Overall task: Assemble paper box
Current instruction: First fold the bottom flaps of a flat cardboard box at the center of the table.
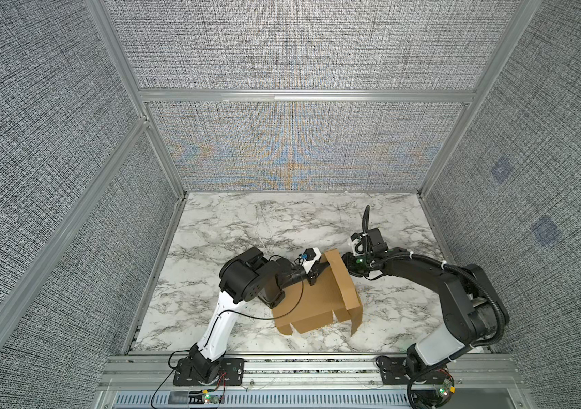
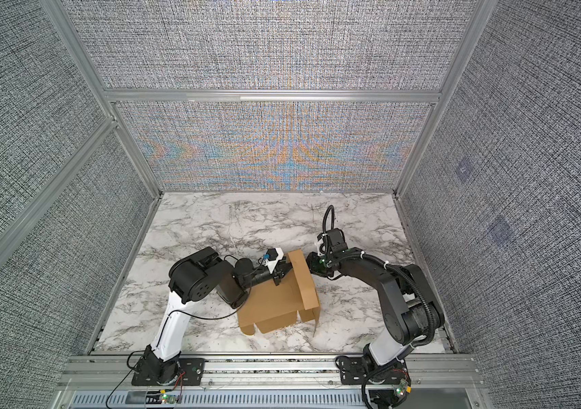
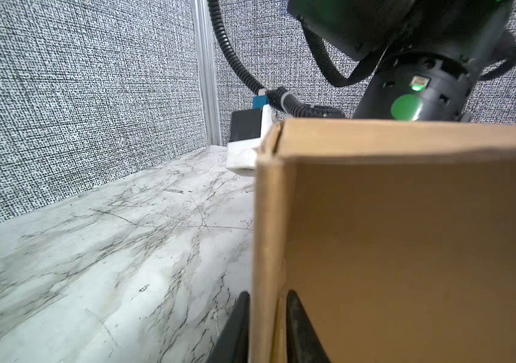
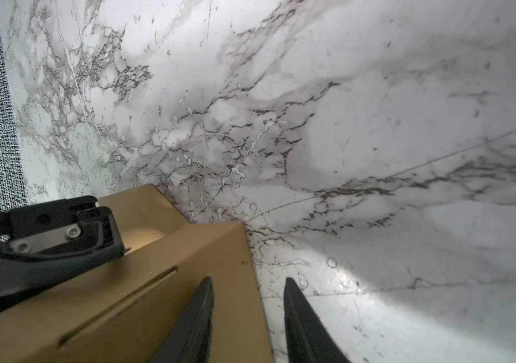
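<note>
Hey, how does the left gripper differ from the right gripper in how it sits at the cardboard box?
The left gripper straddles an upright flap of the paper box, a finger on each side; the right gripper clamps nothing, its fingers parted. The left gripper reaches in over the box's base; the right gripper sits outside the raised wall. Both have black fingers and meet at the box's far end.

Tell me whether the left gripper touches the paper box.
Cannot tell. In the left wrist view the fingers of the left gripper closely flank an upright wall of the paper box, but neither contact nor gap shows plainly.
</note>
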